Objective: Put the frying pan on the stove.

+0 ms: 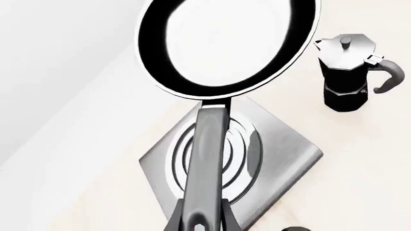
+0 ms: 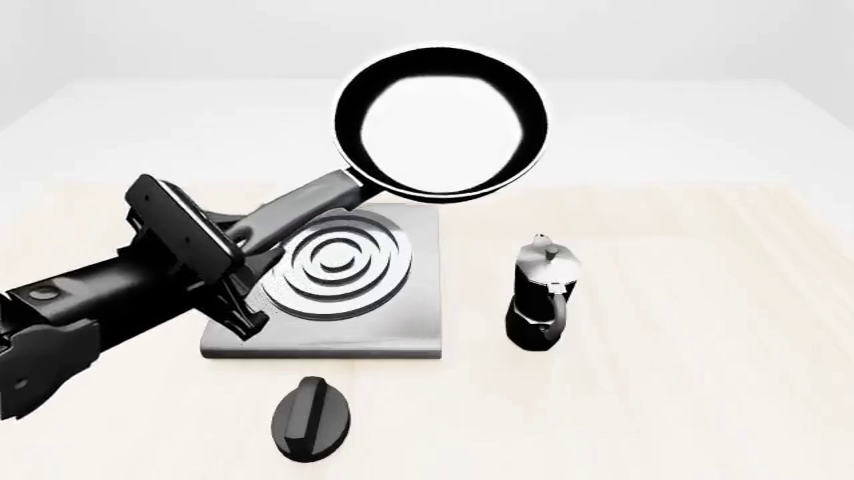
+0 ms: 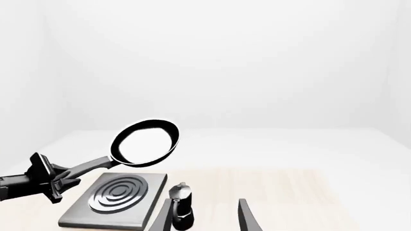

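Above the stove (image 2: 400,300), the left gripper (image 2: 230,262) holds the frying pan (image 2: 441,120) tight by its handle and probably must lower it next.

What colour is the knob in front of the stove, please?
Black knob, clearest in the front view.

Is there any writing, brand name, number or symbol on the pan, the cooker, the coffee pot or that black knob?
None can be read in any view.
frying pan: no text, plain glossy inside and dark handle.
stove: only raised rings, no markings.
moka pot: no label visible.
knob: plain black, no numbers or signs.
left gripper, holding the pan's handle: no lettering.
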Motion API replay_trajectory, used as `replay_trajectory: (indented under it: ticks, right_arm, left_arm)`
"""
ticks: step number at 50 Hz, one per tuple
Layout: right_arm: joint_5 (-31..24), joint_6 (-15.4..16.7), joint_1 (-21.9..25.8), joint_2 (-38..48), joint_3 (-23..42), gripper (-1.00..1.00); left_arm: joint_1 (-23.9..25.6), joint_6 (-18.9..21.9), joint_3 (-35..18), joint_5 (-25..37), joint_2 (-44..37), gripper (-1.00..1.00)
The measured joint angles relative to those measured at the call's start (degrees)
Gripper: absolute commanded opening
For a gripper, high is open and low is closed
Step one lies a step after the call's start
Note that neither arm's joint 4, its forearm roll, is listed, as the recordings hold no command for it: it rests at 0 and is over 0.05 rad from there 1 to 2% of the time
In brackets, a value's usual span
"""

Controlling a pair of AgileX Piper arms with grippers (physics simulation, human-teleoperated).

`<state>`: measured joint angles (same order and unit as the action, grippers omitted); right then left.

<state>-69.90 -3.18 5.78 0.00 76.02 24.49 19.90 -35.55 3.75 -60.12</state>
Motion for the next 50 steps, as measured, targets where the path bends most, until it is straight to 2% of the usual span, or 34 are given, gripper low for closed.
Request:
replay_trajectory:
  ticks: [50]
  right_arm:
    - [0.00, 0.74, 0.14, 0.00, 0.23, 1.00]
  left_arm:
    - [-8.29, -1.39, 14.87, -6.35, 4.74, -1.00]
